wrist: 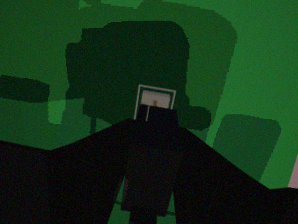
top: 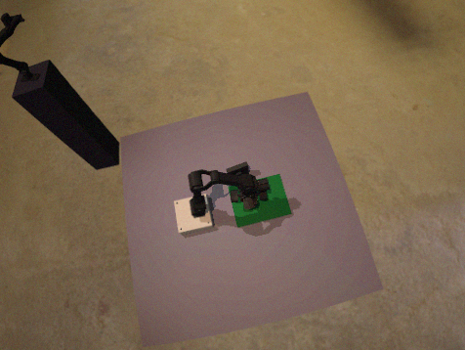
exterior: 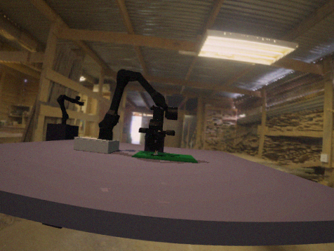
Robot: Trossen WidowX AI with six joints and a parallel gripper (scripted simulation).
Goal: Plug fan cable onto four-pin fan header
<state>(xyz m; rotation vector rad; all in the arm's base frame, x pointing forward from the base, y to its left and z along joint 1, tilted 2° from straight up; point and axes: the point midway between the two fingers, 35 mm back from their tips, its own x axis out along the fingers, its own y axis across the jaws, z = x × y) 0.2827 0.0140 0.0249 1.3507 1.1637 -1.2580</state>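
Observation:
The green board (top: pixel 275 205) (exterior: pixel 175 157) (wrist: pixel 266 43) lies flat on the purple mat, right of the arm's white base block. My gripper (top: pixel 250 197) (exterior: pixel 154 148) (wrist: pixel 154 132) points straight down over the board's left part, very low above it. It is shut on the dark fan plug (wrist: pixel 154 156), which shows between the black fingers in the wrist view. The white-framed four-pin header (wrist: pixel 156 98) shows just past the plug's tip. I cannot tell whether the plug touches the header. The fan's cable is hidden.
The white base block (top: pixel 188 218) (exterior: pixel 95 144) stands left of the board on the purple mat (top: pixel 244 274) (exterior: pixel 175 189). A tall dark box (top: pixel 59 114) (exterior: pixel 61 132) carrying a second arm stands off the mat at the far left.

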